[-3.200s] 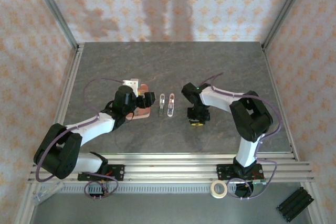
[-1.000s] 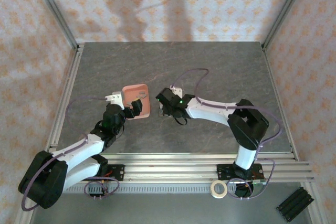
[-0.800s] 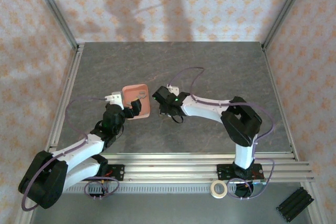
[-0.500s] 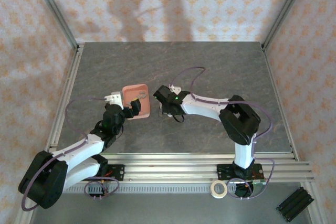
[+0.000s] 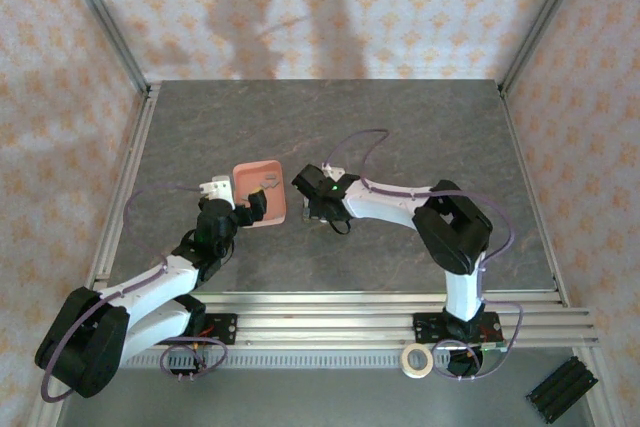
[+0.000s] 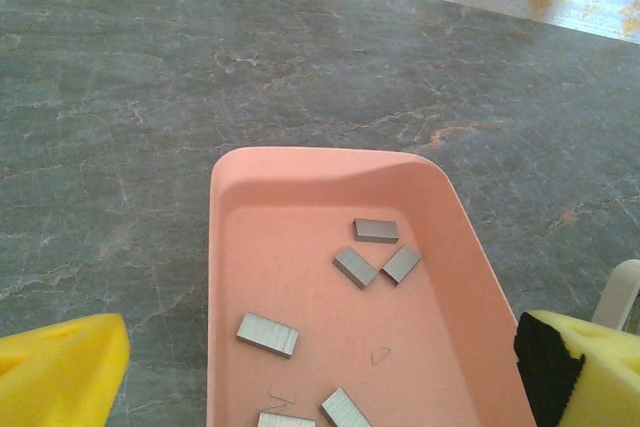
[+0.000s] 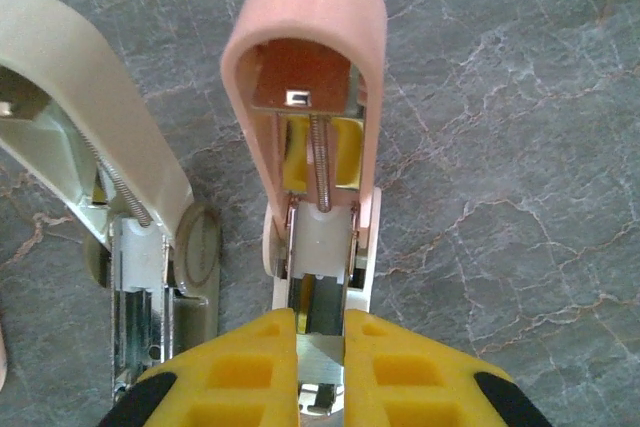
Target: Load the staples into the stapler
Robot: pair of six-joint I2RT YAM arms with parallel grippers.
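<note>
The left gripper [image 6: 320,387] hangs spread wide over a salmon-pink plastic tray [image 6: 212,247] holding small grey metal staple strips [image 6: 267,333]. The right gripper [image 7: 320,347] pinches a small grey staple strip at the silvery channel of a slim pale-pink mini stapler [image 7: 305,7], lid flipped open, on the grey marbled worktop [image 7: 500,147], beside a cream stapler [image 7: 70,77].

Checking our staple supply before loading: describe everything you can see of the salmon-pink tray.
The salmon-pink tray is a shallow rectangular dish with rounded corners and a low raised rim, smooth and matte like plastic. It lies flat on the grey marbled table. Six small grey metal staple strips lie scattered inside, plus a couple of loose bent wires. Its near end runs out of the wrist view. The open left gripper hovers over that end; contact cannot be told.
</note>
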